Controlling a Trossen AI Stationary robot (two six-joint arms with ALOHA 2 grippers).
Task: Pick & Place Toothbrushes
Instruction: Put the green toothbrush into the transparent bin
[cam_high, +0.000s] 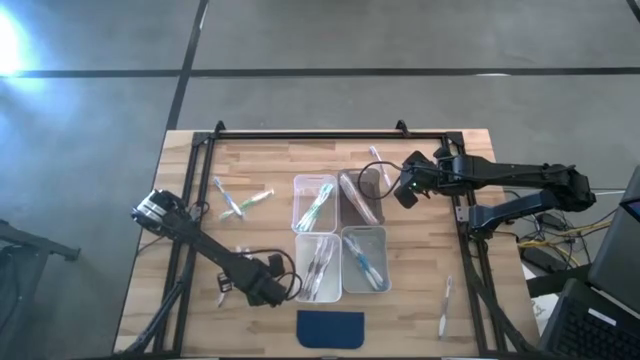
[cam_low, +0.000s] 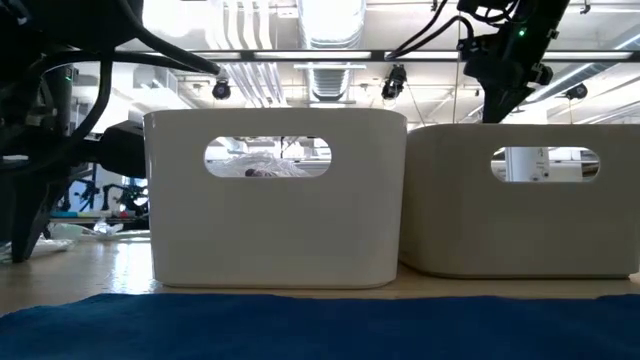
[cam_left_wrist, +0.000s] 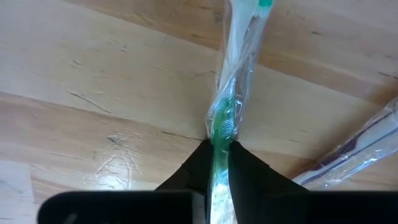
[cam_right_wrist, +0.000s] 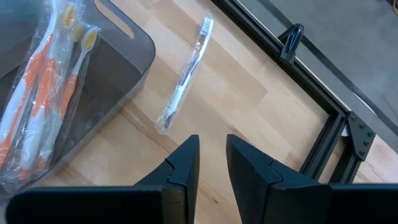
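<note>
My left gripper (cam_left_wrist: 219, 144) points down at the table left of the near-left bin (cam_high: 320, 268) and is shut on a green toothbrush (cam_left_wrist: 233, 81) in a clear wrapper. A second wrapped toothbrush (cam_left_wrist: 354, 155) lies beside it. My right gripper (cam_right_wrist: 212, 149) hangs above the table by the far-right bin (cam_high: 360, 197), its fingers slightly apart with nothing between them. A dark-handled wrapped toothbrush (cam_right_wrist: 185, 78) lies flat on the wood ahead of it. Orange toothbrushes (cam_right_wrist: 37, 93) lie in that bin. More toothbrushes (cam_high: 240, 200) lie at the far left. My left gripper pinches the green toothbrush's handle (cam_left_wrist: 221, 127), wrapper and all, between its two fingertips. The fingers come from above, pointing down, one on each long side. The wrapper is crumpled where they meet it. The rest of the brush runs away from the fingers close along the wood.
Two clear and two grey bins (cam_high: 315, 203) stand in a block at the table's middle, each with toothbrushes inside. A dark blue pad (cam_high: 330, 328) lies at the near edge. One toothbrush (cam_high: 445, 305) lies at the near right. A black frame rail (cam_right_wrist: 323, 143) runs along the table's edges.
</note>
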